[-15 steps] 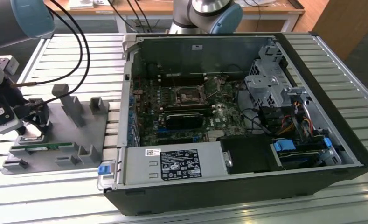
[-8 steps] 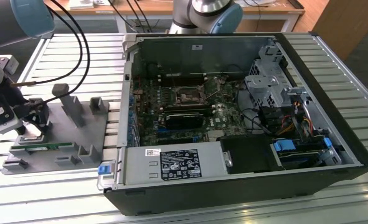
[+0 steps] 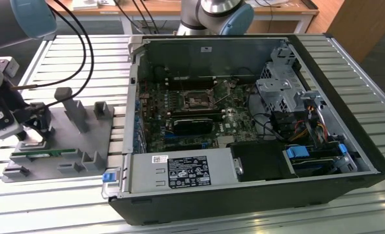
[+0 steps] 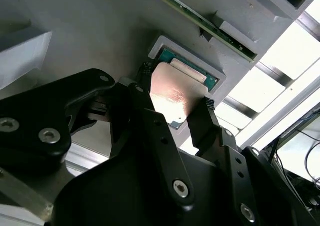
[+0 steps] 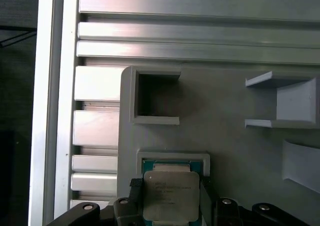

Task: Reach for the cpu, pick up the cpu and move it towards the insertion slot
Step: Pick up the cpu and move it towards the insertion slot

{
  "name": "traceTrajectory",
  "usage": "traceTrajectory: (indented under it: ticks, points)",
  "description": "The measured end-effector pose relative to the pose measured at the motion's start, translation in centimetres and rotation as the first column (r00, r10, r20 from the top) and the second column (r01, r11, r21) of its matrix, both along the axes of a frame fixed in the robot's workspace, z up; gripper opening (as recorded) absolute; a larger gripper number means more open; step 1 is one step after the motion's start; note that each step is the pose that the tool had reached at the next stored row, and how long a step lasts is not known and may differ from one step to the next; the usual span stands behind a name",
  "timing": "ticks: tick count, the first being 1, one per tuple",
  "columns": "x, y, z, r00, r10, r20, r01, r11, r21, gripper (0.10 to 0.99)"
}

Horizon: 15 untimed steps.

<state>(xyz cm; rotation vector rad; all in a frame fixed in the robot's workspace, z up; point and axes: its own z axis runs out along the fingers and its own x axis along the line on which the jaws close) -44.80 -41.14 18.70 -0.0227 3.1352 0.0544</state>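
While the gripper (image 4: pixel 176 88) clamps the cpu (image 5: pixel 171 196) by two opposite edges, the chip still sits in its pocket (image 4: pixel 212 79) in the grey tray (image 5: pixel 225 151). Farther off, the insertion slot (image 3: pixel 197 101) lies inside the open computer case (image 3: pixel 244 204).

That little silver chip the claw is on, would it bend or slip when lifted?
Probably stiff: the cpu has a flat metal top, unbent. Likely light, being thin. Held by narrow edges in the gripper, it might slip.
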Motion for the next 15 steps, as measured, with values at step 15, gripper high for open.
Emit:
traceTrajectory:
  ticks: [15]
  points:
    - [0.01, 0.0, 1.22, 1.0, 0.0, 0.0004, 0.0, 1.0, 0.0, 0.537]
